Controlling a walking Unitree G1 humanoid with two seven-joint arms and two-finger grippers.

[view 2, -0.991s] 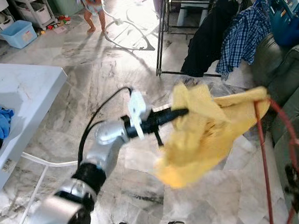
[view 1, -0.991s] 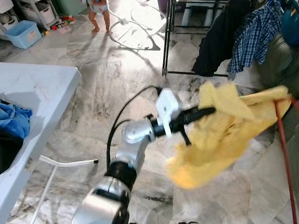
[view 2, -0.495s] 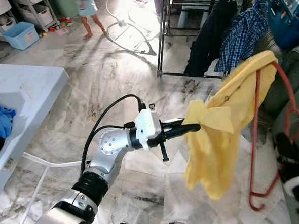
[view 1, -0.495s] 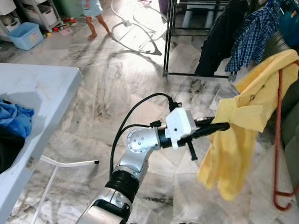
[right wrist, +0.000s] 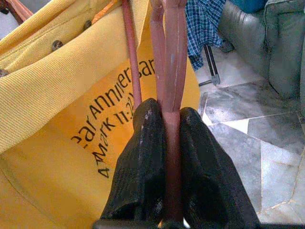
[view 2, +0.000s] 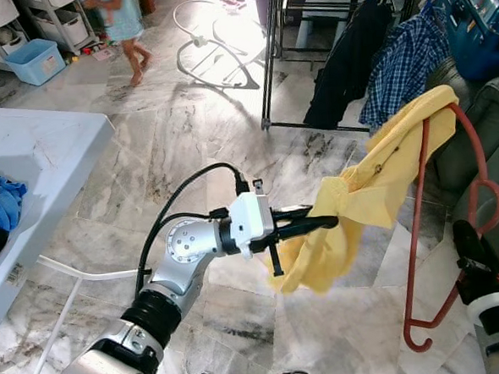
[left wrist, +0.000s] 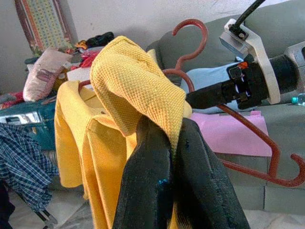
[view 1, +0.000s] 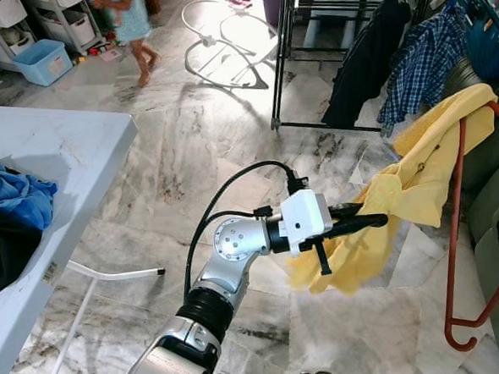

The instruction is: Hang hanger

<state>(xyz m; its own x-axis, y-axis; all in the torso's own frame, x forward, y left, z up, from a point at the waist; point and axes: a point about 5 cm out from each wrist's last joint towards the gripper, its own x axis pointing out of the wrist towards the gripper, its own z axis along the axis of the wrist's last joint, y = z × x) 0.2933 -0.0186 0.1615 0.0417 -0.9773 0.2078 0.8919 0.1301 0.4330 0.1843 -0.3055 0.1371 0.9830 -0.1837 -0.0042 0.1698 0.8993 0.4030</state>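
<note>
floor: pale marble tiles [view 1: 188, 148] in front of me, sunlit further off.
worktop: white [view 1: 53, 157], on my left, with a blue cloth [view 1: 13, 195] heaped beside a dark garment [view 1: 4, 253].
drying rack: black frame [view 1: 286, 58], a black garment [view 1: 362, 61] and a blue plaid shirt [view 1: 424, 62] hanging on it.
person: walking barefoot [view 1: 125, 25] near a blue bin [view 1: 40, 60].
sofa: grey [view 2: 483, 130], to my right.

A home: marble floor [view 1: 188, 148], clothes rack [view 1: 367, 27], grey sofa [view 2: 483, 130], storage bins [view 1: 38, 60].
</note>
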